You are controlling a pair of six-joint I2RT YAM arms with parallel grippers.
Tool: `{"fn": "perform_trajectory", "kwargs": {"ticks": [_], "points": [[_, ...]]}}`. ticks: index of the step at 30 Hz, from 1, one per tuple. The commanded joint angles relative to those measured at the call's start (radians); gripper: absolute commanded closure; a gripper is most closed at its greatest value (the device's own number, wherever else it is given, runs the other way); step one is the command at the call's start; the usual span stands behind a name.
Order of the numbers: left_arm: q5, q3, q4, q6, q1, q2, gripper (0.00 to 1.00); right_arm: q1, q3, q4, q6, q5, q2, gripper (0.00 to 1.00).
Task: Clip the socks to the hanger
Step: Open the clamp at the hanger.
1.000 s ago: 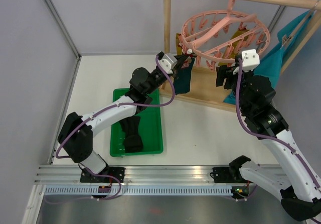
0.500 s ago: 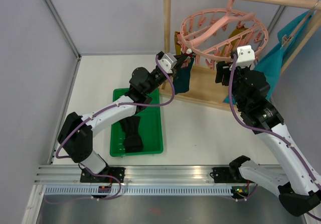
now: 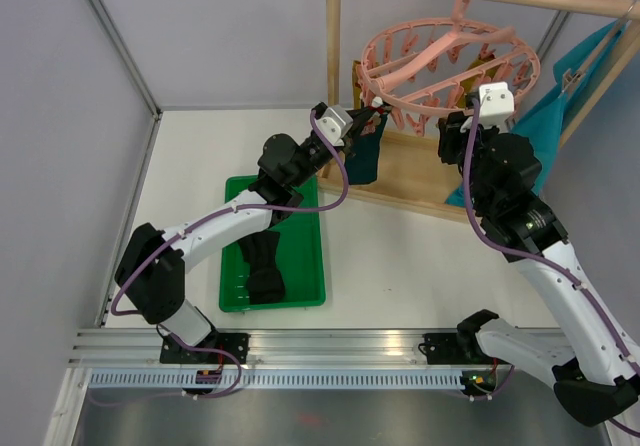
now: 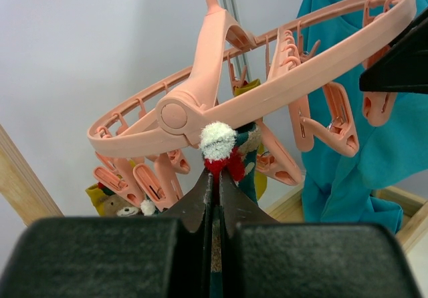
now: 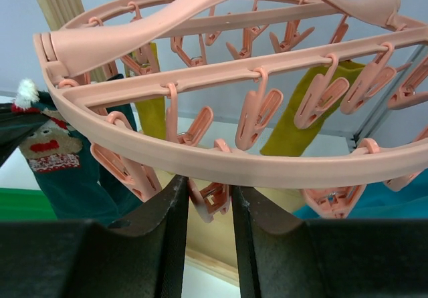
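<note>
The pink hanger [image 3: 450,56] hangs by its hook from the wooden frame. My left gripper [image 3: 372,121] is shut on a dark teal sock [image 3: 364,158] and holds it up at the ring's left side. In the left wrist view its red-and-white cuff [image 4: 219,147] pokes out above the closed gripper [image 4: 217,178], touching the ring [image 4: 281,94]. My right gripper [image 5: 206,188] sits under the ring's near rim [image 5: 254,164], shut on a pink clip peg [image 5: 215,196]. Mustard socks [image 5: 304,121] hang from pegs behind. A black sock [image 3: 262,261] lies in the tray.
A green tray [image 3: 310,266] sits on the table left of centre. The wooden frame [image 3: 333,56] stands at the back, its base board under the hanger. A large teal cloth [image 3: 545,131] hangs at the right, close behind my right arm.
My right gripper rose to the ring's rim and closed on a clip peg. The hanger swayed a little. The left arm held still with its sock.
</note>
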Motion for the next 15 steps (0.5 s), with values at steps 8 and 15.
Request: {"fn": "perform_trajectory", "kwargs": {"ticks": [8, 15], "points": [[0.032, -0.091, 0.043, -0.023, 0.005, -0.085, 0.98, -0.005, 0.09, -0.047, 0.119, -0.021, 0.013, 0.9], [0.178, -0.206, 0.04, -0.04, 0.002, -0.174, 0.98, -0.003, 0.134, -0.094, 0.148, -0.047, 0.038, 0.94]]}}
